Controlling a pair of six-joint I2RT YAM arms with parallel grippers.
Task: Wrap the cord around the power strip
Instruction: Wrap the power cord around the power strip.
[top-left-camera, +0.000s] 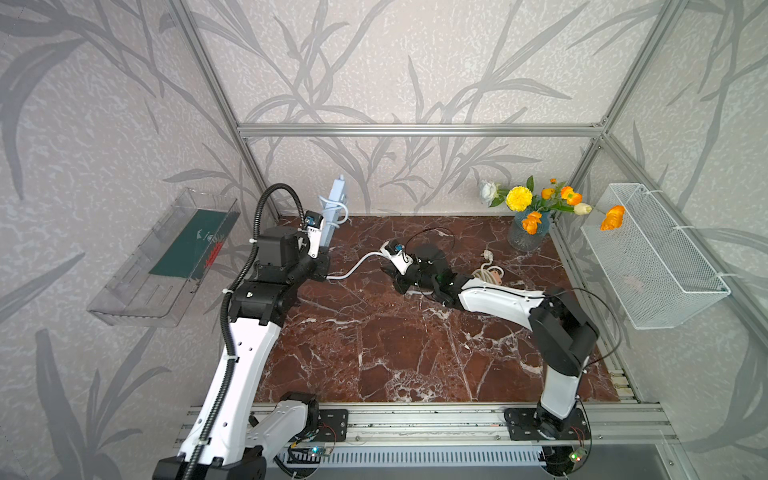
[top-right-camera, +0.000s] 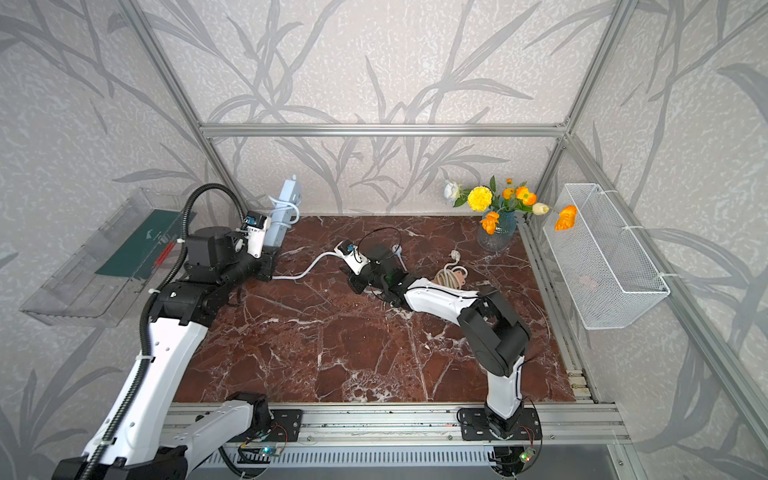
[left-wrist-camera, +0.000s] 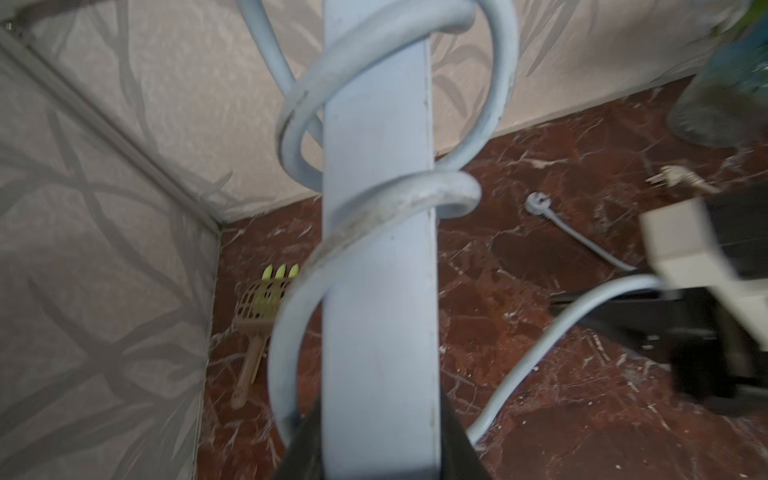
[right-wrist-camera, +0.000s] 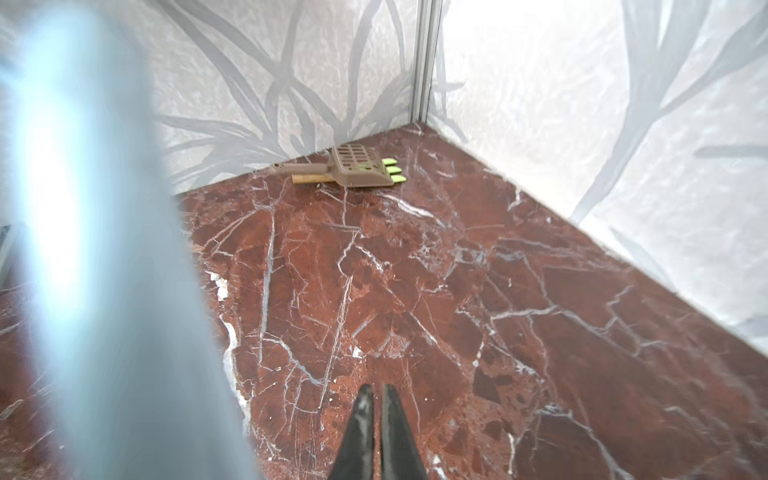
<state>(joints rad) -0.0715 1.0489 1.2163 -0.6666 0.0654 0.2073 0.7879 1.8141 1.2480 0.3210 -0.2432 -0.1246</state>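
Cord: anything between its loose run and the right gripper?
Nothing visible stands between them. The cord passes close beside the right gripper, whose fingers are shut on nothing.

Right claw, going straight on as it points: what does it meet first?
Probably bare marble table: the shut right claw points across it toward the slotted scoop by the corner. The blurred cord passes beside. Depth unclear.

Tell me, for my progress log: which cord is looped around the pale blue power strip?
The thick pale blue cord; its loops circle the pale blue power strip. The beige cord lies bundled on the red marble table.
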